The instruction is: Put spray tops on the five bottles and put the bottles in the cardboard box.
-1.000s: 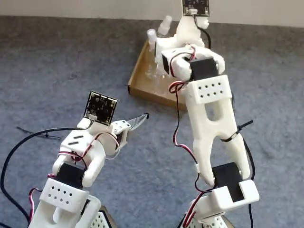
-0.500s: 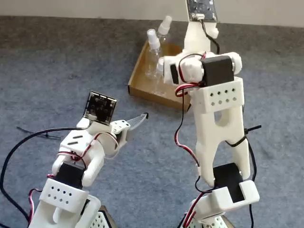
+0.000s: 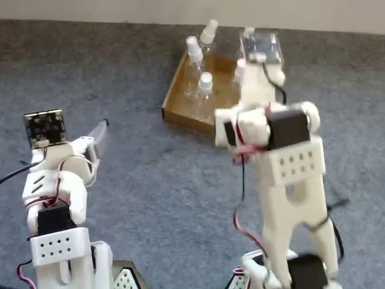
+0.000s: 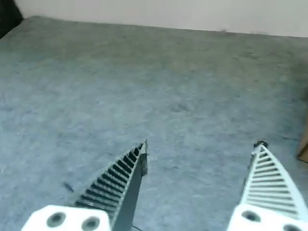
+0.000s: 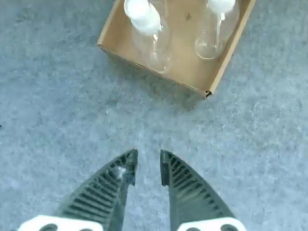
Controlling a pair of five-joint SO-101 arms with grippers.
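The cardboard box (image 3: pixel 171 99) lies at the back of the grey carpet. Five clear bottles with white spray tops stand upright in it (image 3: pixel 194 51) (image 3: pixel 209 30) (image 3: pixel 205 84). In the right wrist view the box (image 5: pixel 185 57) holds two such bottles (image 5: pixel 147 29) (image 5: pixel 216 29). My right gripper (image 5: pixel 147 155) hangs over bare carpet just short of the box's near wall, open by a narrow gap and empty. My left gripper (image 4: pixel 202 144) is wide open and empty over bare carpet. In the high view it (image 3: pixel 99 129) sits far left of the box.
The right arm's raised white body (image 3: pixel 283 150) covers the box's right part in the high view. A corner of the box (image 4: pixel 304 144) shows in the left wrist view. A pale wall (image 3: pixel 120 9) bounds the carpet at the back.
The right arm has pulled back from over the box, uncovering more of the bottles. The left arm has swung to the left, away from the box.
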